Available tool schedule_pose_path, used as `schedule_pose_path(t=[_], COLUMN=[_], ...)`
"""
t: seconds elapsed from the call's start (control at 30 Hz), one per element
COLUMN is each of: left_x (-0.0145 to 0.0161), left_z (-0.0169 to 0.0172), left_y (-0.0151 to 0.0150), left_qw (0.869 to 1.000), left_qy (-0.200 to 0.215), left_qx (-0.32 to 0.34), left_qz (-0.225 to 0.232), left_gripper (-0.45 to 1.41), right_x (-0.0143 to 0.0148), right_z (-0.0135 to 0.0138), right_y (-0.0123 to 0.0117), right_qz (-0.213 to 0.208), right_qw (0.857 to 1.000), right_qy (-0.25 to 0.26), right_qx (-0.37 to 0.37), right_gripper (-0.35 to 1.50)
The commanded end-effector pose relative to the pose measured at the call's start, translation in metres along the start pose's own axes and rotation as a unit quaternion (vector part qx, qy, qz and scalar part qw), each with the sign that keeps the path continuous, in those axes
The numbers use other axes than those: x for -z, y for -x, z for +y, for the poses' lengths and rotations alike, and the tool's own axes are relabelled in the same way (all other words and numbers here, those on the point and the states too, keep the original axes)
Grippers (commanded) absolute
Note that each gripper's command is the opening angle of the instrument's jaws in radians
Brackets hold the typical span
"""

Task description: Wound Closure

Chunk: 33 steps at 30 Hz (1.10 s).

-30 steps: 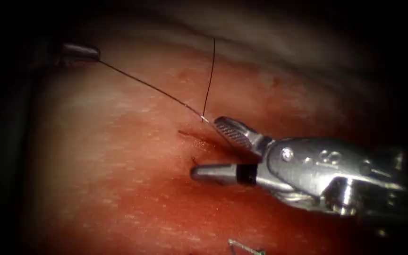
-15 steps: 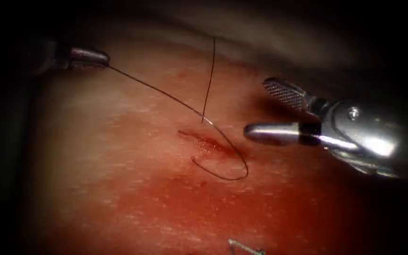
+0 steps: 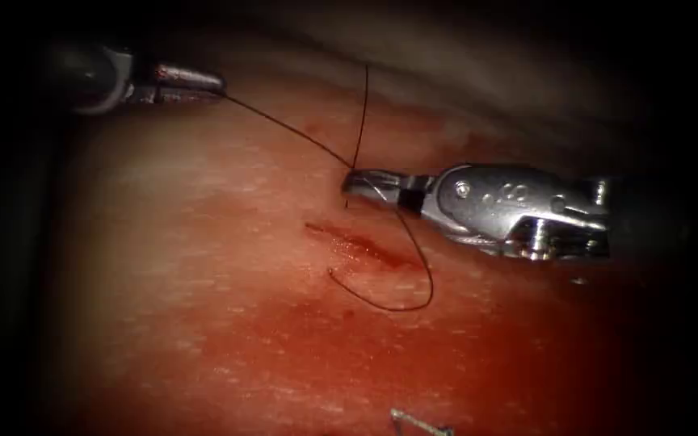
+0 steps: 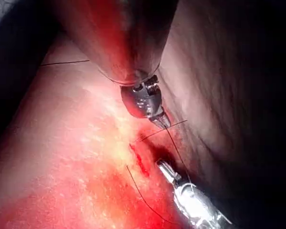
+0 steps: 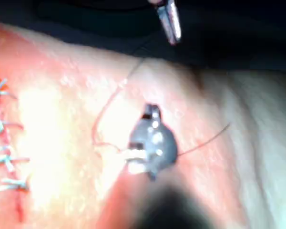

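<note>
My left tool sits at the far left of the tissue, jaws shut on the dark thread. That strand runs taut down and right to my right tool, which lies just above the short red cut. Its jaws are shut on the thread where a second strand rises straight up. Below the right tool a slack loop curls over the right end of the cut. In the left wrist view my left tool holds thread above the cut. Neither tool holds a needle.
A pale blue-green stitch end lies on the tissue at the bottom edge. Red fluid stains the tissue below the cut. Several blue stitches close another cut.
My right tool lifted off the cut with jaws open, then swung left and shut on the thread junction. My left tool moved right with its strand. The loop now lies uncovered.
</note>
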Motion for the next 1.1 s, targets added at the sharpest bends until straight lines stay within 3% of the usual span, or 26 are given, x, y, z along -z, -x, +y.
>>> schedule_pose_path(t=[0.03, 0.2, 0.33, 0.5, 0.73, 0.77, 0.8, 0.9, 1.0, 1.1], left_x=[-0.0012, -0.0054, -0.0067, -0.0059, -0.0036, -0.0036, -0.0035, -0.0031, -0.0023, -0.0016], left_z=[0.0010, 0.0050, 0.0080, 0.0101, 0.0128, 0.0131, 0.0131, 0.0128, 0.0129, 0.0127], left_y=[0.0006, 0.0035, 0.0042, 0.0037, -0.0007, -0.0015, -0.0017, -0.0022, -0.0028, -0.0035], left_qw=[1.000, 0.998, 0.995, 0.994, 0.994, 0.994, 0.994, 0.994, 0.994, 0.994], left_qy=[-0.007, -0.023, -0.018, -0.005, 0.010, 0.010, 0.011, 0.012, 0.013, 0.014], left_qx=[0.001, -0.005, -0.010, -0.015, -0.011, -0.010, -0.009, -0.007, -0.007, -0.005], left_qz=[-0.011, -0.066, -0.097, -0.105, -0.107, -0.107, -0.107, -0.106, -0.106, -0.105], left_gripper=[-0.35, -0.35, -0.35, -0.35, -0.35, -0.35, -0.35, -0.35, -0.35, -0.35], right_x=[-0.0017, -0.0018, -0.0013, -0.0001, -0.0001, -0.0003, -0.0004, -0.0005, -0.0008, -0.0009], right_z=[-0.0010, -0.0024, -0.0024, -0.0015, -0.0004, -0.0004, -0.0004, -0.0005, -0.0002, -0.0004], right_y=[-0.0007, -0.0024, -0.0031, -0.0035, -0.0027, -0.0027, -0.0026, -0.0023, -0.0016, -0.0011], right_qz=[0.006, 0.054, 0.074, 0.077, 0.070, 0.065, 0.057, 0.038, 0.014, -0.005], right_qw=[1.000, 0.998, 0.996, 0.992, 0.991, 0.991, 0.991, 0.989, 0.987, 0.988], right_qy=[-0.004, 0.022, 0.049, 0.095, 0.115, 0.117, 0.119, 0.141, 0.161, 0.154], right_qx=[0.000, -0.003, -0.007, -0.015, -0.016, -0.019, -0.019, -0.020, -0.018, -0.020], right_gripper=[-0.35, -0.35, -0.35, -0.35, -0.35, -0.23, 0.19, 0.88, 1.11, 1.11])
